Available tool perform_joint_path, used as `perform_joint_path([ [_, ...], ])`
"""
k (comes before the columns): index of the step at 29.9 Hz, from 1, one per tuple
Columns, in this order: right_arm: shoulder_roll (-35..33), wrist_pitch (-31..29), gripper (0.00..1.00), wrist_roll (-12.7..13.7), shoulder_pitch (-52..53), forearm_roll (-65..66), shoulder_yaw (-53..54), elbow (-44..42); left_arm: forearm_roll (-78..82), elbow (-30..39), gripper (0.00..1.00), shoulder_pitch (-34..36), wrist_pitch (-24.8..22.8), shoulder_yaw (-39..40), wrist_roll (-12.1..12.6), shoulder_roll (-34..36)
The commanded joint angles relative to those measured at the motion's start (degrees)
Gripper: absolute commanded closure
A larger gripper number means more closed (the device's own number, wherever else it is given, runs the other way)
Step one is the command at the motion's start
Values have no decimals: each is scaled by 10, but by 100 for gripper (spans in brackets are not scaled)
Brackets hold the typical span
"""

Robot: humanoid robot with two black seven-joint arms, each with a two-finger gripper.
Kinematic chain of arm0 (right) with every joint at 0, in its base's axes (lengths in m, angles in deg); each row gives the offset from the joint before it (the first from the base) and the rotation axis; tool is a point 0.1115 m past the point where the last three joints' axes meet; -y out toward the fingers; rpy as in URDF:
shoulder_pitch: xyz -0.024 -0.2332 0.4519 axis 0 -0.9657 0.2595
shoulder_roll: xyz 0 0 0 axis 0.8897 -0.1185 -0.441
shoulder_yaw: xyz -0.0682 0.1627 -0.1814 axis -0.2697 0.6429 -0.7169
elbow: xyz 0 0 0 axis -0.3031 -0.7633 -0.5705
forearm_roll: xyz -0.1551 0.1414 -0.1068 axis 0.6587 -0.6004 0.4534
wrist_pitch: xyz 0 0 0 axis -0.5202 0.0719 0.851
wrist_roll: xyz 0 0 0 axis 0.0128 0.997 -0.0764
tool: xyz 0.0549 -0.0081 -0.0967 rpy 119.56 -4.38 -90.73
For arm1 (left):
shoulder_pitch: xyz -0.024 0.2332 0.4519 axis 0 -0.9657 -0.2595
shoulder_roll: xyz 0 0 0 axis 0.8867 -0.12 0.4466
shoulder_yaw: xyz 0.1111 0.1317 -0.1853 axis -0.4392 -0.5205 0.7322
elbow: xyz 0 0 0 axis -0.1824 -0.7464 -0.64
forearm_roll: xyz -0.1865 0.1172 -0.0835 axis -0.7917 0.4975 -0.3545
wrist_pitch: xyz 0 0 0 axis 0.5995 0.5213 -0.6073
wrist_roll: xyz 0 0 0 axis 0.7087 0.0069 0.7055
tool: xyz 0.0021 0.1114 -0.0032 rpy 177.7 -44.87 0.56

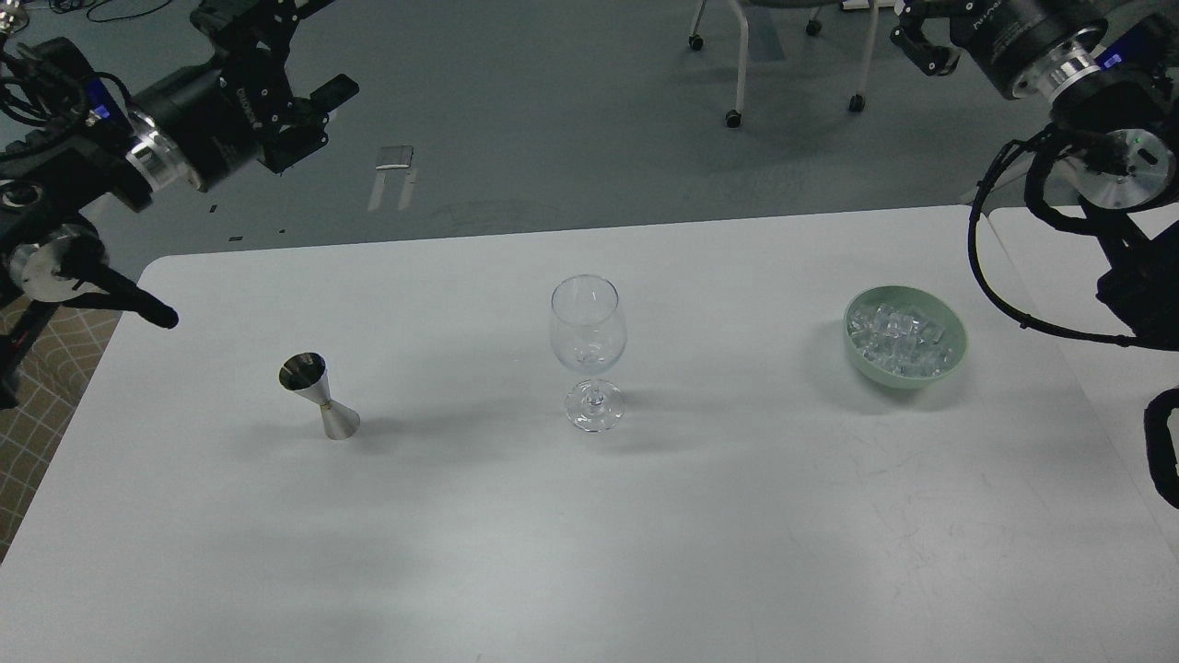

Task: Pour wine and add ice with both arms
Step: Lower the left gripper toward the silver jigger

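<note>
An empty clear wine glass [589,350] stands upright at the middle of the white table [571,534]. A silver jigger [320,396] stands to its left. A pale green bowl [956,354] at the right holds a heap of clear ice [898,333]. My left gripper [299,64] is raised beyond the table's far left corner, its fingers spread and empty, far from the jigger. My right gripper [921,46] is high at the top right, beyond the table and behind the bowl; the view's top edge cuts it off.
A second white table [1041,249] abuts on the right, under my right arm. Wheeled chair legs [737,74] stand on the grey floor behind the table. Patterned floor shows past the table's left edge [46,433].
</note>
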Motion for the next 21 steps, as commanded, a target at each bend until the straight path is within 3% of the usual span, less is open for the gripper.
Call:
perform_joint_path([
  [1,0,0,0,0,-1,0,-1,0,-63,53,1,-30,25,20,9,43],
  [7,-4,0,0,1,-1,0,-1,1,-334,85,1,-96,21,61,38,124],
  [10,-7,0,0,1,-2,0,-1,2,-411,118,1,-145,17,61,37,179],
  [15,-2,0,0,1,-5,1,-2,1,-567,174,1,-253,-14,60,24,254],
  [19,1,0,0,2,-5,1,-2,1,-632,203,1,-313,-36,57,13,275],
  [21,-2,0,0,2,-5,1,-2,1,-636,223,1,-356,-48,56,-20,276],
])
